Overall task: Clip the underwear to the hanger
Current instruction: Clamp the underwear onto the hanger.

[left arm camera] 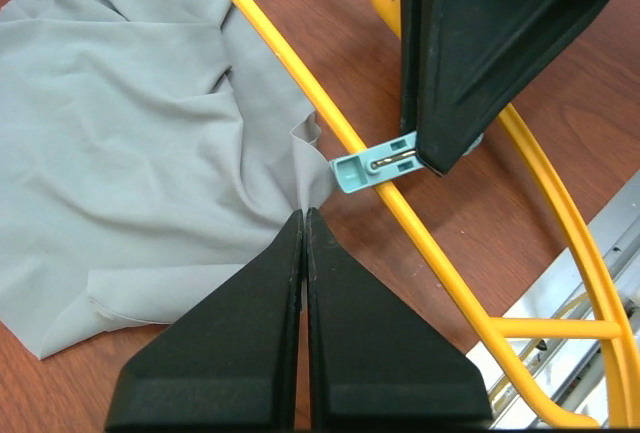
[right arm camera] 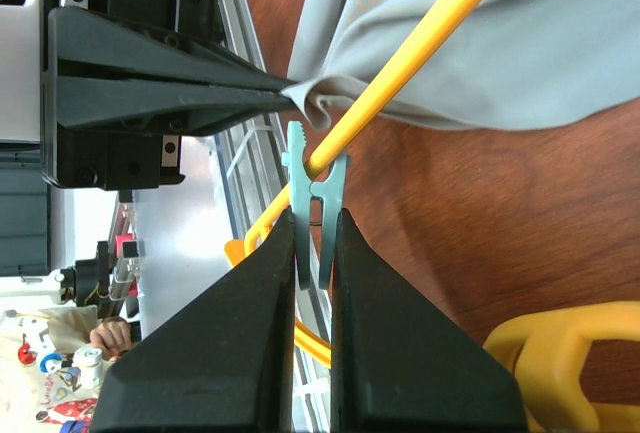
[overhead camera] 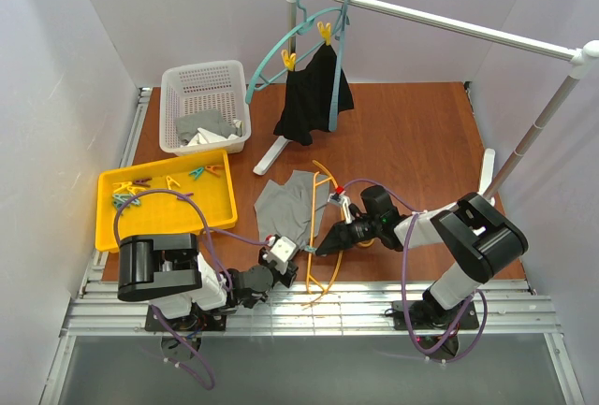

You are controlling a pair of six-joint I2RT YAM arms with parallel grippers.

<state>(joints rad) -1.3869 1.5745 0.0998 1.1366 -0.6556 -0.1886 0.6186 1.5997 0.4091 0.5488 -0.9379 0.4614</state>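
Note:
The grey underwear (overhead camera: 284,201) lies flat on the wooden table, with the yellow-orange hanger (overhead camera: 314,279) lying across its right edge. My left gripper (overhead camera: 305,253) (left arm camera: 303,215) is shut, its tips pinching a small fold of the underwear (left arm camera: 130,153) right beside the hanger bar (left arm camera: 420,243). My right gripper (overhead camera: 324,245) (right arm camera: 315,215) is shut on a teal clip (right arm camera: 317,185), squeezing its handles. The clip's mouth straddles the hanger bar (right arm camera: 420,38) just below the pinched fold of underwear (right arm camera: 480,63). The same clip (left arm camera: 368,169) sticks out of the right fingers (left arm camera: 490,43).
A yellow tray (overhead camera: 110,227) with several clips sits at the left. Behind it stands a white basket (overhead camera: 178,82) holding cloth. A white rack (overhead camera: 440,20) at the back carries a teal hanger (overhead camera: 267,61) with a black garment (overhead camera: 314,96).

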